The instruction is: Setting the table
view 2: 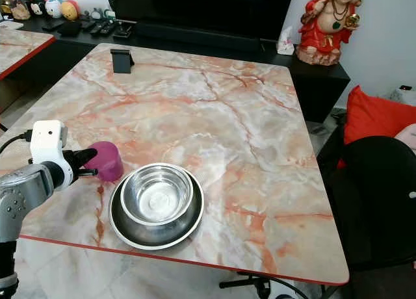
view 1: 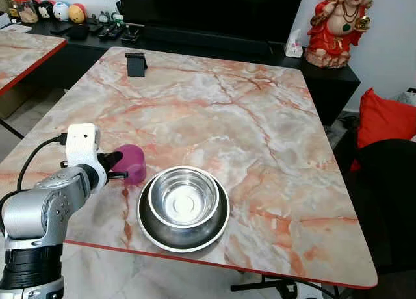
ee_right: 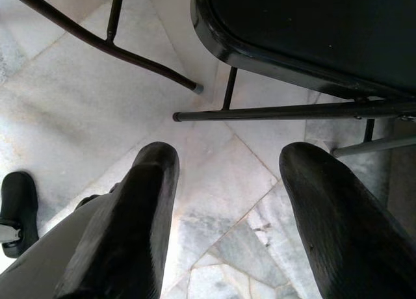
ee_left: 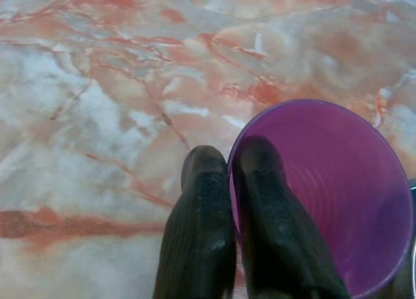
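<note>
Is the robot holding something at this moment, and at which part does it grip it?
The left gripper holds the purple cup by its rim, one finger inside and one outside. The right gripper is open and holds nothing.

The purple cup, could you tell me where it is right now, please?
The purple cup stands near the table's front left edge, just left of the steel bowl, its rim pinched by the left claw.

Setting: we place this in a home living-dining room. We note a marble-patterned dining table [view 1: 214,110] with a red edge; behind it a long black media console [view 1: 195,42] carrying a large dark television [view 1: 208,6], remote controls [view 1: 110,31], a red laughing-Buddha figurine [view 1: 338,26], small round toy figures [view 1: 62,12] and a jar [view 1: 26,8]. We also list a red cushion [view 1: 383,117] and pale marble floor tiles [ee_right: 214,182].
</note>
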`<state>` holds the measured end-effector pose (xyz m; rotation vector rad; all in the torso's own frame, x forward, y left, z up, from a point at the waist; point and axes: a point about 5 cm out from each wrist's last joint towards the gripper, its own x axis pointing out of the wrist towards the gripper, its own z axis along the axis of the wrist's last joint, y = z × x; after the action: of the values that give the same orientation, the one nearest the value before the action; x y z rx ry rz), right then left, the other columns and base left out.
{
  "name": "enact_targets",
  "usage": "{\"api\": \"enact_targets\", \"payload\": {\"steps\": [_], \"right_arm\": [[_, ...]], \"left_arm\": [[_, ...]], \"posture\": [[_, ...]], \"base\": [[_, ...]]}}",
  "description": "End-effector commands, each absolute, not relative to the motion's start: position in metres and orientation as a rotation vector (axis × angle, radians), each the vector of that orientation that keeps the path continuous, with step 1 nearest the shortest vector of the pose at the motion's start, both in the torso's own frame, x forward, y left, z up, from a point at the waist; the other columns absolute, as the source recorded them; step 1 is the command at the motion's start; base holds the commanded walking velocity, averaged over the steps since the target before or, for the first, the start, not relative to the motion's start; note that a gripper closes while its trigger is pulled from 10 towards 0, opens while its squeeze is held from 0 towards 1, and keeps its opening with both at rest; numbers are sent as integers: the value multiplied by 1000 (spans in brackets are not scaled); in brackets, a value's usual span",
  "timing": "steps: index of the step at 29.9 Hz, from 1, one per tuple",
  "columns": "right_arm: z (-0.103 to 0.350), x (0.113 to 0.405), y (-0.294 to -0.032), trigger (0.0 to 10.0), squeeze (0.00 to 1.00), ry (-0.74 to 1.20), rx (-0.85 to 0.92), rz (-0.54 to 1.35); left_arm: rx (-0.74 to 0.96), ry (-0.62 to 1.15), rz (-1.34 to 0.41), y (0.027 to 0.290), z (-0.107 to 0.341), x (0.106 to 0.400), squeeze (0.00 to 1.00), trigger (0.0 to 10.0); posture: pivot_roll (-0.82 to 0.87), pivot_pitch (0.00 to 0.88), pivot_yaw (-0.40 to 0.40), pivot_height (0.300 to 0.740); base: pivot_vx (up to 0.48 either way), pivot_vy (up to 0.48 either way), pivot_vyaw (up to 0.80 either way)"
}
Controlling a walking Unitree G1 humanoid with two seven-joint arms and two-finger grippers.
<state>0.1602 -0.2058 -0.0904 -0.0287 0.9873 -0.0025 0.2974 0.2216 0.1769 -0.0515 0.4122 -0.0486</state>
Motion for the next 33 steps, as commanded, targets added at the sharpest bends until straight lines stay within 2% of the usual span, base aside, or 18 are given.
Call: {"api": "enact_targets", "payload": {"steps": [1,4,16,17,18,19,20,22,33], "right_arm": [[-89,162,-209,10000,0,985,-36,-8],[-89,162,-209,10000,0,984,-36,-9],[-89,162,-209,10000,0,983,-40,-7],[-89,162,-209,10000,0,983,-40,-7],[-89,162,-209,10000,0,983,-40,-7],[-89,162,-209,10000,0,983,-40,-6],[-89,162,-209,10000,0,983,-40,-6],[-89,162,-210,10000,0,983,-40,-5],[-89,162,-210,10000,0,985,-44,0]], "left_arm": [[-37,386,-61,218,183,300,604,10000],[-37,384,-69,216,184,300,569,10000],[-41,367,-91,212,185,301,533,10000],[-42,367,-92,212,185,301,514,10000],[-44,367,-93,211,185,301,369,10000],[-46,366,-94,211,185,301,314,10000],[-48,366,-94,211,185,301,314,10000],[-51,364,-96,211,185,301,0,10000],[2,210,-128,206,206,302,0,10000]], "posture": [[68,0,-96,740],[68,0,-96,740],[67,0,-96,740],[67,0,-96,740],[67,0,-97,740],[67,0,-97,740],[67,0,-97,740],[68,0,-97,740],[68,0,-98,740]], "base": [[0,0,0],[0,0,0],[0,0,0],[0,0,0],[0,0,0],[0,0,0],[0,0,0],[0,0,0],[0,0,0]]}}
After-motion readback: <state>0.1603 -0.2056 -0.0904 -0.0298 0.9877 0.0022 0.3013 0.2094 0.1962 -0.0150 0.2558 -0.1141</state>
